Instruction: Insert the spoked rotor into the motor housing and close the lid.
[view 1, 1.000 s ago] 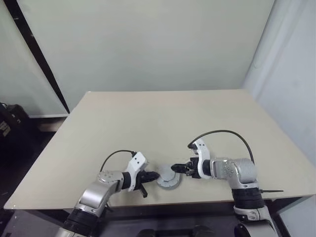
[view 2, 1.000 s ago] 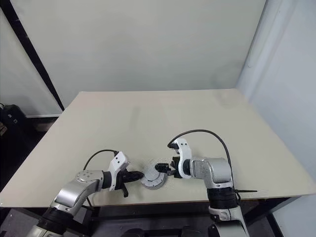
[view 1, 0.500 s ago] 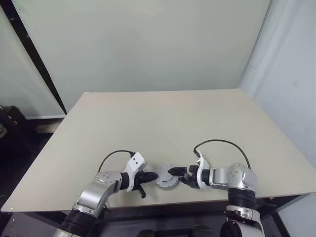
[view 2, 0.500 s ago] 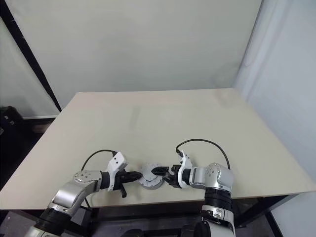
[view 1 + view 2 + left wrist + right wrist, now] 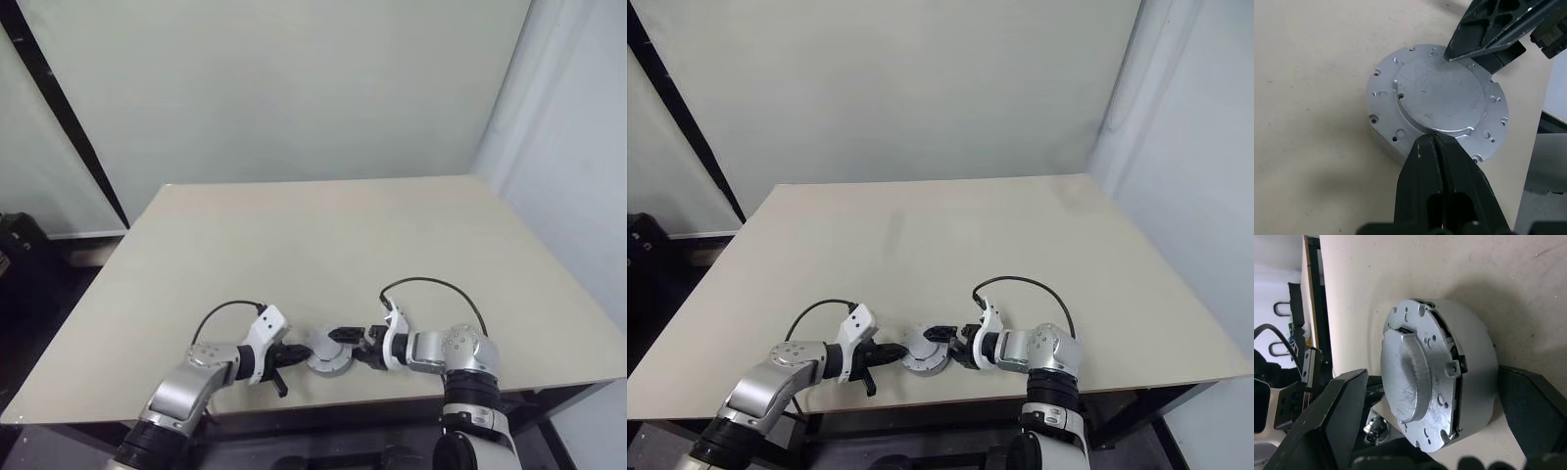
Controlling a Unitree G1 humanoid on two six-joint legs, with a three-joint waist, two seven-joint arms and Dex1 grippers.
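A round silver motor housing [image 5: 328,357] stands on the table near its front edge, with a flat silver lid [image 5: 1442,93] lying on top. In the right wrist view a thin dark gap shows between the lid [image 5: 1410,377] and the housing body [image 5: 1476,357]. The spoked rotor is hidden. My left gripper [image 5: 1432,139] is shut, its tips against the lid's rim on the housing's left side. My right gripper [image 5: 346,348] comes in from the right, open, with one finger [image 5: 1347,406] on each side of the housing.
The beige table [image 5: 323,235] stretches far behind the housing, and its front edge [image 5: 323,397] lies just below both grippers. A black bag [image 5: 18,240] sits on the floor off the table's left side.
My right gripper has rolled and sunk a little, from the housing's right edge to straddling it. The left gripper has stayed put. The camera has shifted slightly.
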